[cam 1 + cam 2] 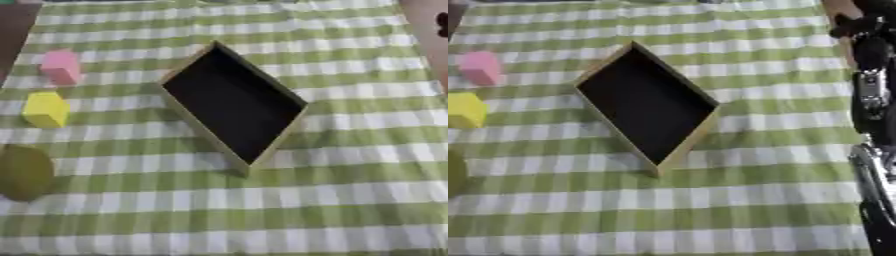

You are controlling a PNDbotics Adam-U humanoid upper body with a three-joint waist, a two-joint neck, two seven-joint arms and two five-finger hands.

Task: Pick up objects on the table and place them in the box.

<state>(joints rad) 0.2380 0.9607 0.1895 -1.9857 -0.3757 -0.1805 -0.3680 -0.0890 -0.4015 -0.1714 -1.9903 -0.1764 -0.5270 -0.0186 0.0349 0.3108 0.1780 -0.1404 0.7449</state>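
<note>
box empty, three things on the cloth

our right arm (873,95) hangs along the right edge; we cannot tell how its hand is set. the box (234,105) lies mid-cloth (350,200), nothing inside. left of it lie a pink block (60,66), a yellow block (45,109) and a green fruit (24,173).

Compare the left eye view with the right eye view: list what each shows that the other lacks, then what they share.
Only the left eye view shows the olive-green round thing nearly whole, near the lower left edge; the right eye view cuts it to a sliver. Only the right eye view shows the robot's right arm, black and silver, running down the right edge; its hand cannot be made out. Both show the black-lined box with nothing in it, the pink block, the yellow block and the green checked cloth.
</note>
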